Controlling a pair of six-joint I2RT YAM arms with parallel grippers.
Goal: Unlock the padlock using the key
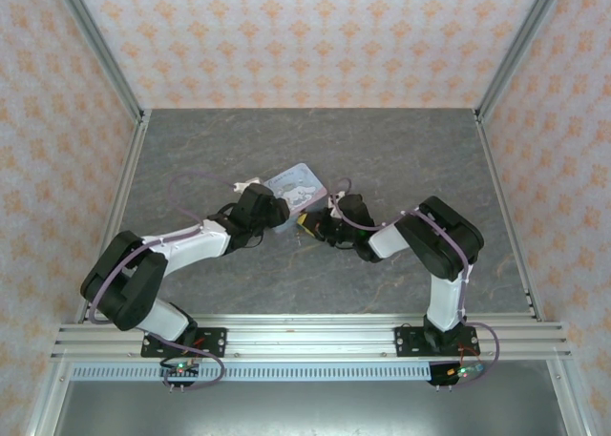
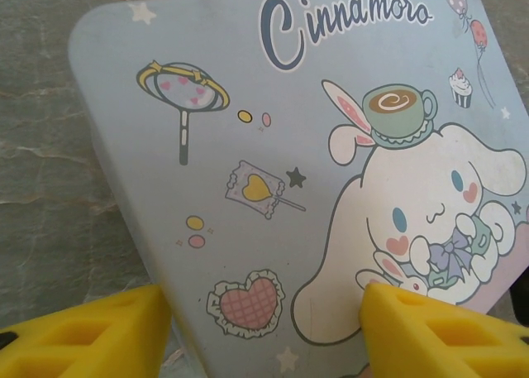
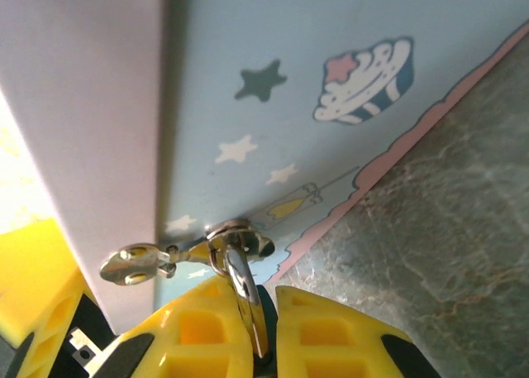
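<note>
Overhead: left gripper (image 1: 270, 210) and right gripper (image 1: 320, 224) meet at the tin (image 1: 298, 183), mid-table (image 1: 401, 159).
Left wrist: fingers (image 2: 83, 332) wide apart, one beside the tin's edge, one over its lid; whether they press it cannot be told.
Writing: "Cinnamoro" across the lid, above a white long-eared cartoon character.
Right wrist: jaws nearly together, clamped on the padlock (image 3: 241, 275); its silvery shackle hooks through the tin's clasp (image 3: 136, 262).

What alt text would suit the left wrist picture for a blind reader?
A pale blue tin lid with a white cartoon animal and the word Cinnamoro lies on a grey stone-look table. Two yellow fingers sit either side of its near corner.
</note>
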